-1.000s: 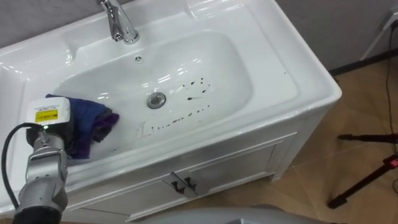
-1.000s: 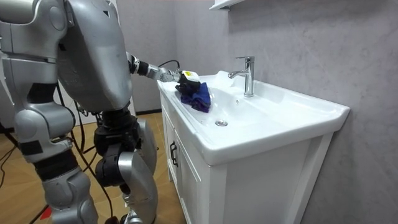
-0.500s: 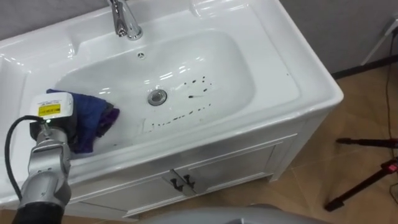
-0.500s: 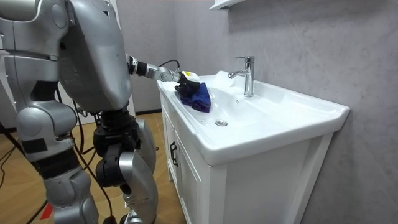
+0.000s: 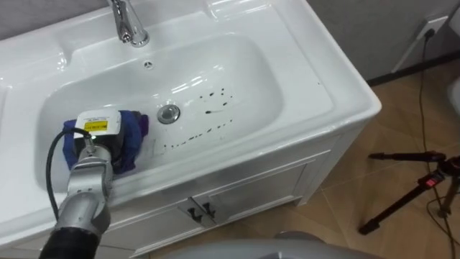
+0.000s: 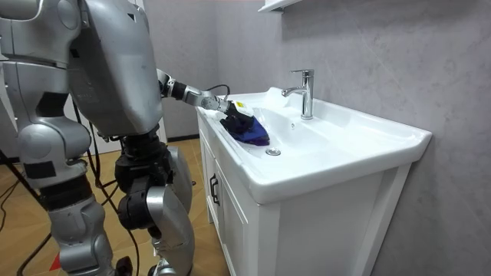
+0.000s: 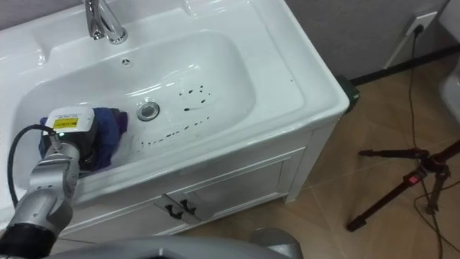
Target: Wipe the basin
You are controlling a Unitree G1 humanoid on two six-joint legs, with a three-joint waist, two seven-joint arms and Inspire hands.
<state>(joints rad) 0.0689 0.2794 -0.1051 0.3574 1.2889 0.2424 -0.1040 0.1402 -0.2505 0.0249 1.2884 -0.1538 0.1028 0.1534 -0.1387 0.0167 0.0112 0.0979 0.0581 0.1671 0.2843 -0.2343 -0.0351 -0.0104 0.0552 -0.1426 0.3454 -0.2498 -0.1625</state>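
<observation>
A white basin (image 5: 316,86) sits in a white cabinet top, with a chrome tap (image 5: 126,25) at the back and a drain (image 5: 168,113) in the middle. Dark specks and streaks (image 5: 212,108) lie right of the drain. My left hand (image 5: 97,140) is down inside the bowl's left part, shut on a crumpled blue cloth (image 5: 133,126) that presses against the bowl just left of the drain. In the room view the left hand (image 6: 229,107) reaches over the near rim with the cloth (image 6: 249,132) below it. I stand at the basin's front left.
Cabinet doors with dark handles (image 5: 198,211) are below the front rim. A black tripod stand (image 5: 410,180) spreads on the wooden floor to the right. A wall socket with a cable (image 5: 431,27) is at the upper right. A shelf (image 6: 280,4) hangs above the tap.
My left hand has carried the cloth down from the basin's left rim into the bowl and right, toward the drain. The head camera has shifted too.
</observation>
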